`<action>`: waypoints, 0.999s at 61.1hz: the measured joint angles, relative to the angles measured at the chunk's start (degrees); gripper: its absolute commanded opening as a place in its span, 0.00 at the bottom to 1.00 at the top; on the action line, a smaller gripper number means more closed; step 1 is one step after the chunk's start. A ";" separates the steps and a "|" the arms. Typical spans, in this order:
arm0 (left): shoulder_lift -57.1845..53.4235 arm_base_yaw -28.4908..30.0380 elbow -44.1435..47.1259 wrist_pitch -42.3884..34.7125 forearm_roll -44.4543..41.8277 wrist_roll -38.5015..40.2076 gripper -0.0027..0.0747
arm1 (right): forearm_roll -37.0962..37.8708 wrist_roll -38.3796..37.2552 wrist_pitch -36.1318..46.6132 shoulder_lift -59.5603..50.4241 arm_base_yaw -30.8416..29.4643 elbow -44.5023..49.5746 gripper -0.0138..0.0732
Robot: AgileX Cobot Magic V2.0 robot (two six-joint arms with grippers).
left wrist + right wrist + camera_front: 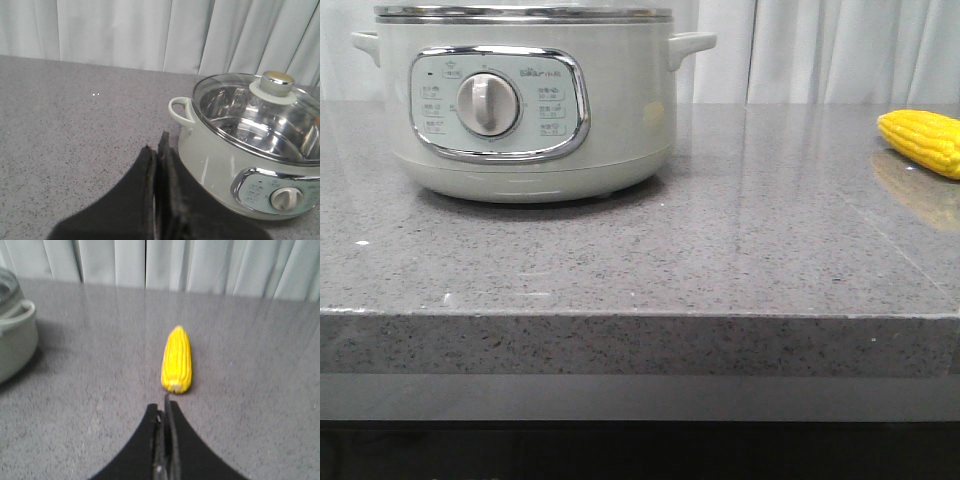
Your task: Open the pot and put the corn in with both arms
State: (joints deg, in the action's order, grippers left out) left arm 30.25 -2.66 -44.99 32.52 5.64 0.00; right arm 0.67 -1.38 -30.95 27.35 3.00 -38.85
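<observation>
Both grippers, left [159,165] and right [166,412], were pressed together and empty. The lidded pot [235,165] sat just beside the left one, the corn [177,359] straight ahead of the right on the counter [250,390]. Approaching with fingers together risked nudging the cob away or knocking the lid knob [278,80].

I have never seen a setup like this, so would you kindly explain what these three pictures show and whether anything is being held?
This is a two-armed robot at a grey stone table. The front picture looks forward over the table; the other two come from cameras on each wrist. A cream pot stands on the left, its glass lid on. A yellow corn lies on the right. The left gripper is beside the pot, the right gripper just short of the corn. Both have their jaws shut, holding nothing.
</observation>
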 measured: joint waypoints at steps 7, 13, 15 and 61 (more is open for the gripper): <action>2.10 0.00 0.00 0.10 0.00 0.00 0.01 | 0.00 0.00 -0.78 2.60 0.00 0.00 0.08; 3.73 0.00 0.00 0.10 0.00 0.00 0.01 | 0.00 0.00 -0.90 3.89 0.00 0.00 0.08; 4.22 0.00 0.00 0.10 0.00 0.00 0.01 | 0.10 0.00 -0.90 4.28 0.00 0.00 0.08; 16.82 -9.32 -1.51 -12.49 -1.62 0.00 0.71 | 0.12 0.00 -1.35 4.92 0.00 0.00 0.82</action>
State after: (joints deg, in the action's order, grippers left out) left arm 47.07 -11.97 -46.50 20.03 4.02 0.00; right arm 0.79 -1.38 -32.29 32.27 3.00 -38.85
